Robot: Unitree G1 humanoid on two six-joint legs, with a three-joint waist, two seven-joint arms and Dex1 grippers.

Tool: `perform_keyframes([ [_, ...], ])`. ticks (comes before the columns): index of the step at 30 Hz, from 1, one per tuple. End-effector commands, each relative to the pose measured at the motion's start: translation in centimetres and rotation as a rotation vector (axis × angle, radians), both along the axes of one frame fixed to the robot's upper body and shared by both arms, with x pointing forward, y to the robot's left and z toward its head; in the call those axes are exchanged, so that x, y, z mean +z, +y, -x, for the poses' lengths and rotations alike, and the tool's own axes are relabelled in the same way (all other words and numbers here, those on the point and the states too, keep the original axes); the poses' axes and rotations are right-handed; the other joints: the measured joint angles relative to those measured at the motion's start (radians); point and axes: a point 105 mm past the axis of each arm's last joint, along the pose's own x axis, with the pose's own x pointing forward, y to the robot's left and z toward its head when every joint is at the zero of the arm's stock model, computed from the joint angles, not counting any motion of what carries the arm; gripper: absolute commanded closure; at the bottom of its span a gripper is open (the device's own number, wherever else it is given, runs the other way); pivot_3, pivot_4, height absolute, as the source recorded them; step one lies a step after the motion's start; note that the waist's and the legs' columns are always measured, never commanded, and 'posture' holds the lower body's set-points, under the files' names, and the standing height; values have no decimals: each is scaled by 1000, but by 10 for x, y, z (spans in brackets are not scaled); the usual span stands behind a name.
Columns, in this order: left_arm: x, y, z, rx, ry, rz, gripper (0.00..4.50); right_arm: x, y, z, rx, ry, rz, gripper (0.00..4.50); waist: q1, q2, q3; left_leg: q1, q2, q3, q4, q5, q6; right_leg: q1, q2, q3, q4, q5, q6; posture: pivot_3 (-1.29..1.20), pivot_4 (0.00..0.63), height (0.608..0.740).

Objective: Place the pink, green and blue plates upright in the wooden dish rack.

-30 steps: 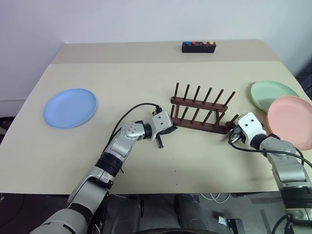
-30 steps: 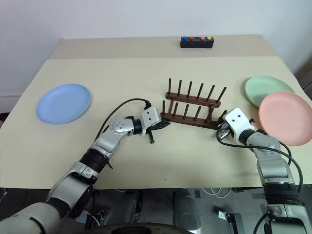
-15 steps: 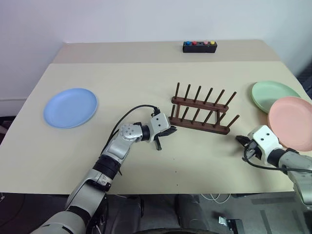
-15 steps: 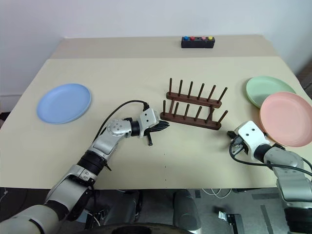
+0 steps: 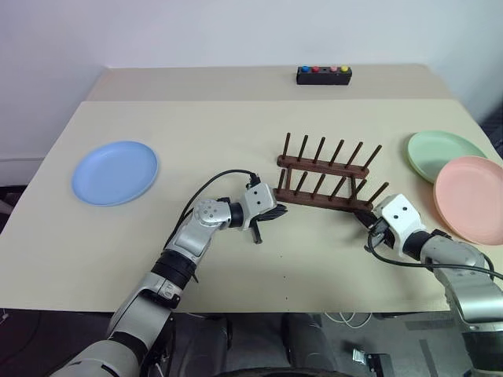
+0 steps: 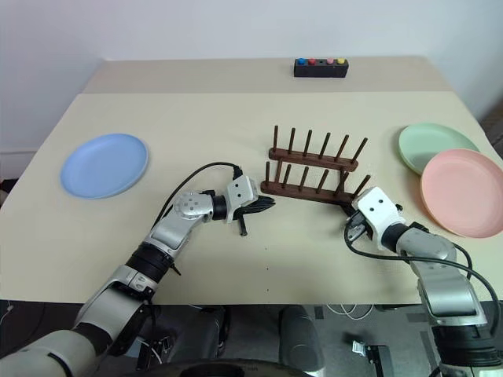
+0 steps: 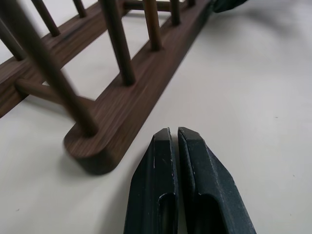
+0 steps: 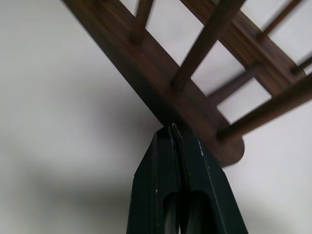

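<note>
Now both jaws pressed together, empty: left gripper (image 7: pixel 175 134) beside wooden dish rack (image 5: pixel 322 184), right gripper (image 8: pixel 171 127) touching it.

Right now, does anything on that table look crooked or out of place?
Slightly: the wooden dish rack sits askew to the table's edges. It stands empty; the plates lie flat, the pink plate overlapping the green plate.

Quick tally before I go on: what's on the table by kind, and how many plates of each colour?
Pink plate: 1
Green plate: 1
Blue plate: 1
Wooden dish rack: 1, no plates in it
Black button box: 1
Total: 5 things, 3 of them plates
</note>
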Motion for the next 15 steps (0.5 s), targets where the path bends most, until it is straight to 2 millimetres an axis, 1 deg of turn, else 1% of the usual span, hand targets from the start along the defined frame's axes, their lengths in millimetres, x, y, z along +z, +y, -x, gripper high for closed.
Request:
perform_keyframes([
  [1, 3, 2, 0, 10, -13, 3, 4276, 3, -5, -6, -23, -32, 12, 4500, 0, 0, 0, 0, 0, 0, 0, 0, 0, 0, 0, 0, 0, 0, 0, 0, 150, 740],
  [5, 3, 4, -3, 28, -28, 0, 4276, 2, -9, -11, -31, -41, 13, 4500, -1, 0, 0, 0, 0, 0, 0, 0, 0, 0, 0, 0, 0, 0, 0, 0, 150, 740],
  [8, 7, 6, -12, 71, -47, 13, 4276, 4, -11, -19, -37, -59, 19, 4500, -1, 0, 0, 0, 0, 0, 0, 0, 0, 1, 0, 0, 0, 0, 0, 0, 150, 740],
  [11, 9, 5, -17, 91, -59, 20, 4276, 5, -13, -24, -39, -74, 27, 4500, -1, 0, 0, 1, 0, 0, 0, 0, 0, 0, 0, 0, 0, 0, 0, 0, 150, 740],
  [15, 11, 6, -27, 135, -77, 21, 4276, 9, -12, -35, -35, -96, 34, 4500, -2, 0, 0, 1, 0, 0, 1, 0, 0, 0, 0, 0, 0, 0, 0, 0, 150, 740],
])
